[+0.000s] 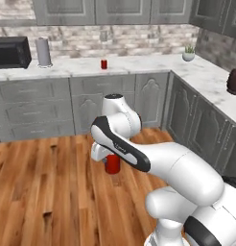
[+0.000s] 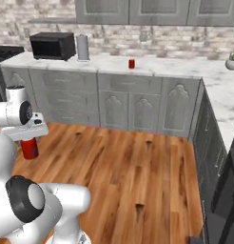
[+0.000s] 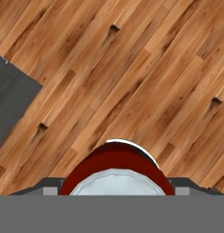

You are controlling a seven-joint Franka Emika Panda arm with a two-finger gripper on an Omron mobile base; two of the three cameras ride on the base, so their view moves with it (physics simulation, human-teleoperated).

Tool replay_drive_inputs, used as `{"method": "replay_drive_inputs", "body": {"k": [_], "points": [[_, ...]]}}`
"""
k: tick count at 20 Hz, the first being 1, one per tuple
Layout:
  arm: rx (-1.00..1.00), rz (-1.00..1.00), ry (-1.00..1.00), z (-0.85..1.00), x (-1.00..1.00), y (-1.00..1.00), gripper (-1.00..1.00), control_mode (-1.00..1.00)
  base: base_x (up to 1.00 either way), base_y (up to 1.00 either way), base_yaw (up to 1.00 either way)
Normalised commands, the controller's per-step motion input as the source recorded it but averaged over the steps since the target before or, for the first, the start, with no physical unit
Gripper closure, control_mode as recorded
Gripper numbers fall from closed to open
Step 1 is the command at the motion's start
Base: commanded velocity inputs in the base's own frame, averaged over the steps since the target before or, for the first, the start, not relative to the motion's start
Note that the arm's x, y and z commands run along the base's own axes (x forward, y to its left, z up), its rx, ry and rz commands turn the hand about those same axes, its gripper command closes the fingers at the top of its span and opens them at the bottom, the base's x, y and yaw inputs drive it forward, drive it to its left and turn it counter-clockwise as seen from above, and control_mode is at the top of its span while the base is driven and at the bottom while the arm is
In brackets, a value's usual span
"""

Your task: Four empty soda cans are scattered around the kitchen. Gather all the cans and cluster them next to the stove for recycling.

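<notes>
A red soda can (image 1: 112, 164) hangs upright above the wooden floor, held at its top by my gripper (image 1: 109, 154), which is shut on it. From the right it shows as the same can (image 2: 29, 148) under the gripper (image 2: 29, 137). In the hand view its silvery top (image 3: 116, 179) sits between my fingertips (image 3: 49, 190). A second red can (image 1: 104, 64) (image 2: 131, 64) stands on the back counter. A black slab at the counter's far left (image 2: 5, 51) may be the stove's edge.
On the back counter stand a black microwave (image 1: 12, 52) (image 2: 52, 45) and a grey paper-towel roll (image 1: 43, 51) (image 2: 82, 46). A small potted plant (image 1: 188, 54) sits in the corner. Grey cabinets (image 1: 115, 98) line the back and right. A dark grey cabinet side stands at the floor's edge.
</notes>
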Motion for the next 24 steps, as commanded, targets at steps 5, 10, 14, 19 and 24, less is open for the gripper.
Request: {"method": "replay_drive_inputs", "body": {"k": [5,10,14,19,24], "points": [[0.00,0.00,0.00,0.00,0.00,0.00,1.00,1.00,0.75,0.15,0.00],[0.00,0.00,0.00,0.00,0.00,0.00,1.00,1.00,0.75,0.15,0.00],[0.00,0.00,0.00,0.00,0.00,0.00,1.00,1.00,0.75,0.23,0.00],[0.00,0.00,0.00,0.00,0.00,0.00,1.00,1.00,0.75,0.29,0.00],[0.00,0.00,0.00,0.00,0.00,0.00,1.00,1.00,0.73,0.34,0.00]]}}
